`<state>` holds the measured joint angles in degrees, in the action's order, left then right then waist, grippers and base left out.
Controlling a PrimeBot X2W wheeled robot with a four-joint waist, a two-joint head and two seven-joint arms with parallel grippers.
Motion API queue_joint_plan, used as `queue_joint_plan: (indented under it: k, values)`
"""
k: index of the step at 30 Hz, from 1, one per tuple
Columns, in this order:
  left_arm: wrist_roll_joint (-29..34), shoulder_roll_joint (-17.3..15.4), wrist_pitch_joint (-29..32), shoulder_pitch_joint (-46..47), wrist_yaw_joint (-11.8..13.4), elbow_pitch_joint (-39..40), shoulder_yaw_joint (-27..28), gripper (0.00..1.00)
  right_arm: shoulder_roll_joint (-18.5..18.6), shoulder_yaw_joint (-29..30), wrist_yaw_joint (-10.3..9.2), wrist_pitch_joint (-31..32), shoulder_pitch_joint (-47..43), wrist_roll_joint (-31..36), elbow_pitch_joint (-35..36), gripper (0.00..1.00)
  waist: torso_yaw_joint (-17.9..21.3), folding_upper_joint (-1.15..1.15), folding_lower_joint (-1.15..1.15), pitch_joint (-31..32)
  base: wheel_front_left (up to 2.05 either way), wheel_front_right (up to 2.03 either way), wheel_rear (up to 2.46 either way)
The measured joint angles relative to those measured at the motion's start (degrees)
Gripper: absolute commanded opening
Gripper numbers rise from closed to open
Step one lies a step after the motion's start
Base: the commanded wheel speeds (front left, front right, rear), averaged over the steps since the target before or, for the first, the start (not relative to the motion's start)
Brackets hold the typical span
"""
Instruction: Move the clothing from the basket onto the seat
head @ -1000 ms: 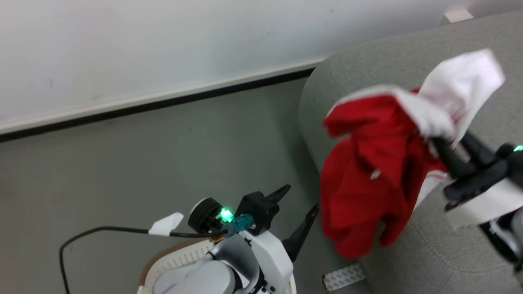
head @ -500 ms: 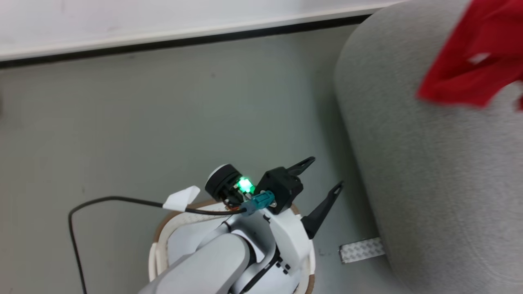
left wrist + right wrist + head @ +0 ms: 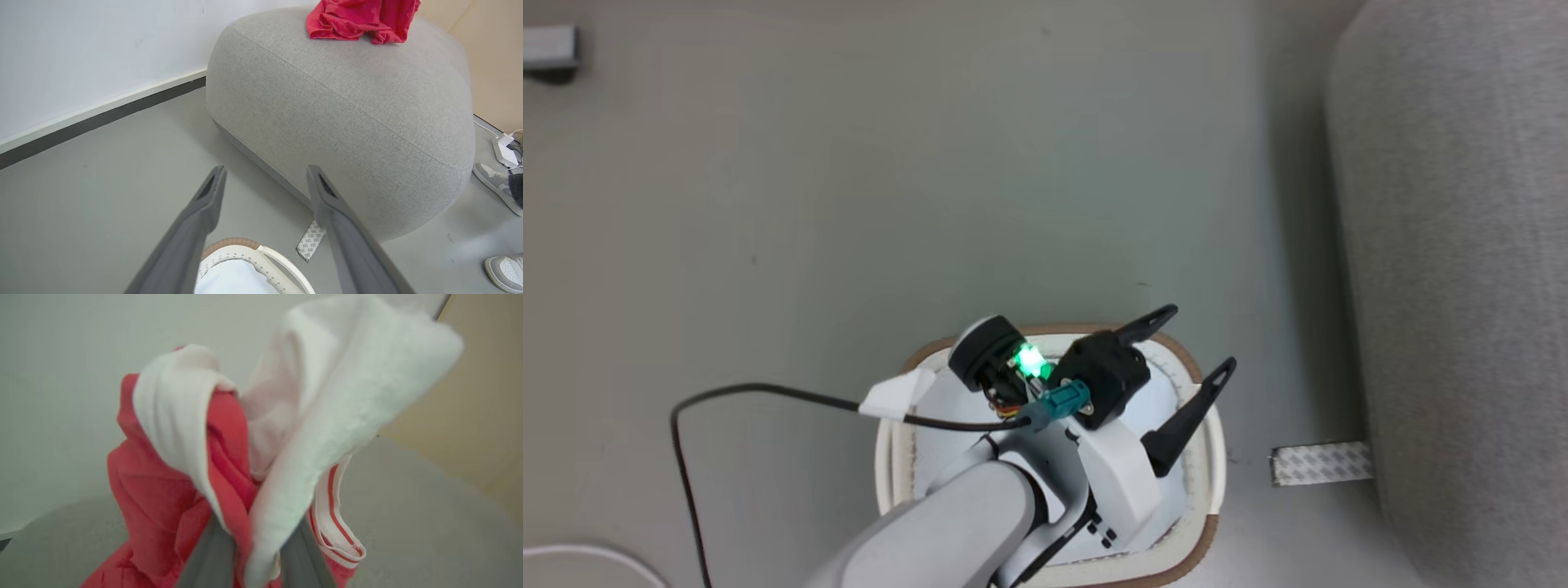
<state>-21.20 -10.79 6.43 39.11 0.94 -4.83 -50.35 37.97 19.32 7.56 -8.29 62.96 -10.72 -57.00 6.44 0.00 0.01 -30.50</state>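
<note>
Right gripper [image 3: 258, 539]: fingers drawn close, pinching a bunch of the clothing [image 3: 163, 477]. Red body, white trim and a striped cuff right beside the jaws. Fabric fills the gap between the fingers, so the grip reads firm

Left gripper [image 3: 1201, 336]: fingers spread wide, nothing between them. It hangs over the basket [image 3: 886, 465], pointing toward the seat [image 3: 1462, 286]

Clothing as the left wrist view has it: the red bundle [image 3: 355, 20] sits high on the far top of the seat [image 3: 347, 114], lower folds apparently touching the upholstery. Its upper part is cut by the frame edge, so I cannot tell how much weight hangs from the grip

Basket: the pale cloth [image 3: 231, 279] lies in the bottom; not the task's item. Tape strip [image 3: 1319, 463] on the floor between basket and seat

Step, as judged: the carry is over and the drop-off is in hand, release not yet made

Next move calls for:
- letting the bundle settle fully onto the seat top, away from the rounded edge
- parting the right fingers
- drawing straight back; the white trim draped by the fingers could cling and drag
- nothing from the left arm
</note>
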Motion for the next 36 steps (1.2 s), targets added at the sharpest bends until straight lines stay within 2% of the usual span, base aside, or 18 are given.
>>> queue_joint_plan:
  k: [3, 4, 5, 6, 12, 18, 23, 28, 36]
  values:
    - [-0.3, 0.1, -0.6, -1.0, 0.1, -0.7, -0.3, 1.00, -3.2, 6.7, 0.00, -3.2, -3.4, 4.2, -6.5, 0.00, -1.3, 0.00, 0.01, -0.1, 0.00, 0.00, 0.00]
    - [-0.5, 0.2, -0.9, -1.3, 0.1, -1.0, -0.3, 1.00, -4.1, 8.2, 0.00, -4.1, -4.0, 5.7, -7.6, 0.14, -1.5, 0.00, 0.00, 0.3, 0.00, 0.00, 0.00]
    - [-0.6, 0.3, -1.0, -1.6, 0.1, -1.1, -0.4, 1.00, -4.4, 9.7, 0.00, -4.8, -4.5, 7.0, -8.1, 0.47, -1.6, 0.00, 0.00, 0.8, 0.00, 0.00, 0.00]
    - [-0.6, 0.3, -1.2, -1.9, 0.1, -1.3, -0.4, 1.00, -4.6, 11.4, 0.00, -5.1, -4.6, 8.2, -8.8, 1.00, -1.6, 0.00, 0.00, 1.4, 0.00, 0.00, 0.00]
    - [-2.1, 0.2, -3.4, -3.5, 0.6, -2.8, 0.3, 1.00, -7.0, 15.5, 0.00, -6.4, -7.2, 15.9, -8.3, 1.00, -1.5, 0.00, -0.01, 5.4, 0.00, 0.00, 0.00]
    - [-4.4, -0.7, -6.2, -7.5, 2.2, -4.7, 2.2, 1.00, -12.9, 11.1, 0.00, -6.7, -13.0, 20.2, -4.0, 1.00, -0.9, 0.00, -0.02, 10.9, 0.00, 0.00, 0.00]
    - [-6.3, -2.1, -9.7, -11.6, 3.6, -5.7, 4.4, 1.00, -17.6, 6.7, 0.00, -6.9, -21.4, 19.6, 6.9, 1.00, -0.7, 0.00, -0.02, 16.0, 0.00, 0.00, 0.00]
    - [-7.7, -4.6, -13.1, -15.8, 5.9, -6.8, 7.2, 1.00, -23.1, 3.6, 0.00, -6.9, -31.6, 15.6, 19.4, 1.00, -1.1, 0.00, -0.03, 20.8, 0.00, 0.00, 0.00]
    - [-9.6, -6.6, -18.5, -22.7, 9.3, -8.7, 10.9, 1.00, -29.8, -1.3, 0.00, -6.9, -48.7, 12.5, 36.6, 1.00, -3.3, 0.00, -0.03, 26.6, 0.00, 0.00, 0.00]
